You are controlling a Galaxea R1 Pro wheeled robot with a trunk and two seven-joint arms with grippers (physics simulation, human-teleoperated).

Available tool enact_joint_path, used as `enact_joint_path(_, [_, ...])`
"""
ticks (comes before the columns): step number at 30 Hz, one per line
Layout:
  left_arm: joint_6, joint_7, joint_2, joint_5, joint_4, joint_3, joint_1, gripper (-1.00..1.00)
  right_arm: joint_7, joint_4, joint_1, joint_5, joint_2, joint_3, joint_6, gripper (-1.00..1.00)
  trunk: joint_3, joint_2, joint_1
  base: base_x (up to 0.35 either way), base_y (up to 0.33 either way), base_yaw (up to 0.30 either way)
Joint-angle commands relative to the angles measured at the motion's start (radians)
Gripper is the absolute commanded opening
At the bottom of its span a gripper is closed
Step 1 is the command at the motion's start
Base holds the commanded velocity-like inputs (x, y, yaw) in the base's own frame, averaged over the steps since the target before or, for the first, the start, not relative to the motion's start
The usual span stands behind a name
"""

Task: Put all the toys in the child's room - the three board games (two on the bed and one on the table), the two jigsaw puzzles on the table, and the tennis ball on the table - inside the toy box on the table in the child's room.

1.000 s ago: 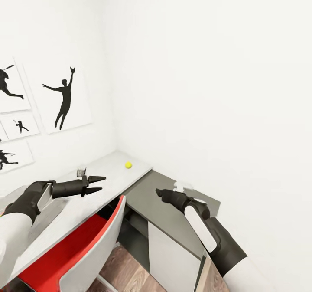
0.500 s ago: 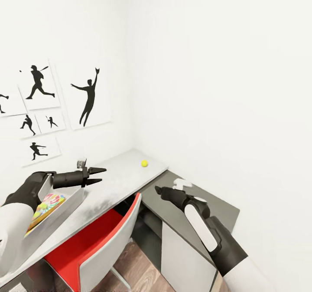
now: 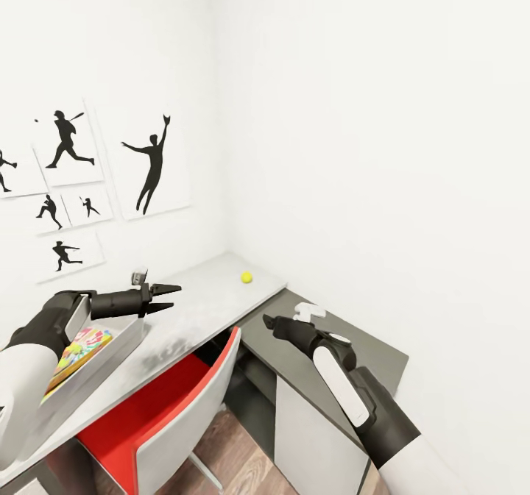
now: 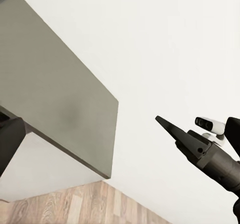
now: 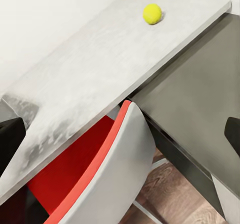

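While the tennis ball [image 3: 246,277] rests far right on the table [image 3: 199,311], the left gripper [image 3: 166,298], slightly parted and empty, points toward it, farther away than the right gripper [image 3: 269,324], whose opening cannot be judged.

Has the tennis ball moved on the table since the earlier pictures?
No. The tennis ball lies at the same spot near the far corner of the table; only the camera turned.

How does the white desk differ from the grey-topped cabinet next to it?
The table has a pale, whitish top and sits higher; the cabinet has a dark grey top and sits lower. The table carries the tennis ball and toy box. Both stand along the walls.
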Motion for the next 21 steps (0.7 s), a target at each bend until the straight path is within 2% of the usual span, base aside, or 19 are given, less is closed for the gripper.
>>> enact_joint_path(1, [0.006, -0.002, 0.0, 0.001, 0.001, 0.001, 0.0, 1.0, -0.01, -0.001, -0.001, -0.011, 0.0, 0.001, 0.001, 1.0, 0.0, -0.001, 0.0, 0.067, 0.0, 0.001])
enact_joint_path(8, [0.001, -0.005, 0.0, 0.002, 0.0, 0.001, 0.0, 1.0, -0.012, 0.003, -0.001, -0.011, 0.0, 0.001, -0.005, 1.0, 0.0, -0.001, 0.0, 0.166, 0.0, 0.0])
enact_joint_path(13, [-0.009, -0.009, 0.0, 0.003, -0.001, 0.001, 0.0, 1.0, -0.01, 0.007, -0.001, -0.012, 0.001, 0.001, -0.008, 1.0, 0.0, -0.001, 0.0, 0.04, 0.022, 0.0])
enact_joint_path(21, [-0.011, -0.009, 0.0, 0.003, -0.001, 0.001, 0.0, 1.0, -0.009, 0.011, -0.001, -0.011, 0.004, 0.001, -0.011, 1.0, 0.0, -0.001, 0.0, 0.007, 0.138, 0.0])
